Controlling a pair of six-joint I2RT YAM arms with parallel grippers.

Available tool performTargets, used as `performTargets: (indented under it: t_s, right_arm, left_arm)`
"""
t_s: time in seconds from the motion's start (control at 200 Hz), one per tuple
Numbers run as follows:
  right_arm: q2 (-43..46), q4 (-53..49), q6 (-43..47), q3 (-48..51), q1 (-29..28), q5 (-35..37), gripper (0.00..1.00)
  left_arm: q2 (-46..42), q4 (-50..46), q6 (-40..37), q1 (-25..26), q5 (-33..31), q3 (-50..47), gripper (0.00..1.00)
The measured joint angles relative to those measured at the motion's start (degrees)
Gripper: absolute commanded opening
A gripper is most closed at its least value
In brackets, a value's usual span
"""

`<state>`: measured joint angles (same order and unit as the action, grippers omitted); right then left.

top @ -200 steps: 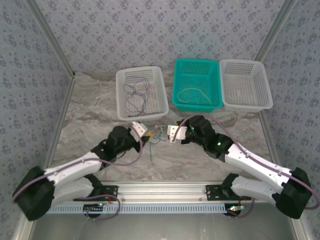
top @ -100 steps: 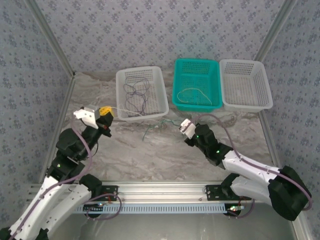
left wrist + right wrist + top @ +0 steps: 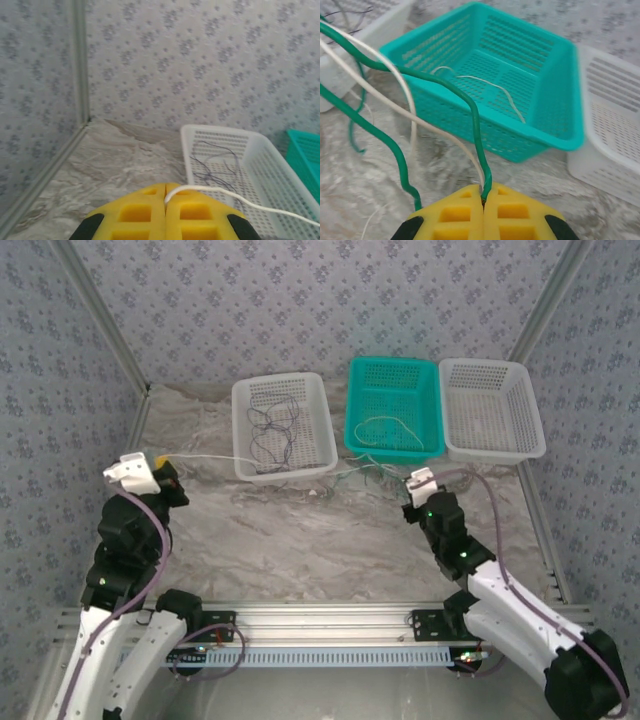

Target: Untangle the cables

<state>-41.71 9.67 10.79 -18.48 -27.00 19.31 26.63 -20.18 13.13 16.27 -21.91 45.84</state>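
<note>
Two tight grips: the left claw (image 3: 166, 187) clamps a whitish cable (image 3: 195, 188) beside the white basket (image 3: 220, 131) of purple cables (image 3: 268, 445); the right claw (image 3: 483, 192) clamps a green cable (image 3: 477, 131) before the teal basket (image 3: 540, 100)

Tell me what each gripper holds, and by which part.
Left gripper: whitish cable, pinched near one end. Right gripper: green cable, perhaps a whitish one too; which part is unclear.

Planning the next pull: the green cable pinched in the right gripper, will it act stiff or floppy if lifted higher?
Probably floppy: the green cable leaves the right gripper in loose bends, not a straight line. Likely very light, being far thinner than the teal basket rim. It may drag the cream cable along, since they run together near the jaws.
</note>
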Motion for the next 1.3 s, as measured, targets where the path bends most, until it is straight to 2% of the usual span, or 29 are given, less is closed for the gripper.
performTargets:
  t_s: [0.175,0.32,0.495,0.635,0.66,0.695,0.77,0.834,0.874,0.899,1.129,1.199,1.299]
  right_arm:
    - [7.9,-3.9,-0.1,0.5,5.5,-0.3,0.00]
    - [9.3,-5.8,0.5,0.4,5.6,-4.4,0.00]
    - [4.3,-8.7,4.4,-1.2,-1.5,-10.1,0.00]
    - [-5.7,-12.6,8.7,-6.0,-8.8,-13.2,0.00]
    - [-7.8,-13.4,9.3,-7.2,-9.9,-13.2,0.05]
    - [-11.1,-14.7,9.9,-8.9,-11.4,-13.1,0.19]
    - [-17.4,-16.7,11.0,-12.2,-13.9,-11.9,0.24]
    - [-21.3,-17.8,11.7,-14.2,-15.3,-10.4,0.41]
    - [-22.3,-18.1,12.6,-14.7,-16.0,-9.7,0.77]
    - [-22.5,-18.1,12.9,-14.8,-16.3,-9.3,0.86]
    - [-18.6,-19.3,15.2,-18.3,-16.9,-11.7,0.89]
    - [-17.9,-18.9,15.2,-21.4,-16.9,-14.6,0.93]
    - [-18.7,-15.3,12.8,-25.2,-17.1,-20.9,0.93]
  left_arm:
    - [-0.3,-0.3,2.1,-6.6,0.7,0.9,0.00]
    - [0.6,0.4,4.9,-9.9,4.6,0.9,0.00]
    - [4.7,4.3,7.2,-10.3,14.8,0.9,0.00]
    - [7.9,7.7,8.0,-10.3,23.2,1.4,0.00]
    - [8.3,8.5,8.0,-10.3,24.5,1.7,0.00]
    - [8.9,9.3,8.0,-10.3,26.3,2.3,0.00]
    - [10.0,10.8,8.0,-10.3,29.2,3.7,0.00]
    - [10.7,12.0,8.0,-10.3,31.4,4.9,0.00]
    - [10.8,12.9,7.9,-10.3,32.7,5.3,0.00]
    - [10.8,13.4,7.9,-10.3,33.7,5.6,0.00]
    - [10.9,16.5,6.3,-8.7,42.1,7.0,0.00]
    - [10.9,17.0,5.6,-7.2,43.2,7.5,0.00]
    - [11.2,17.2,4.7,-5.0,43.9,8.5,0.00]
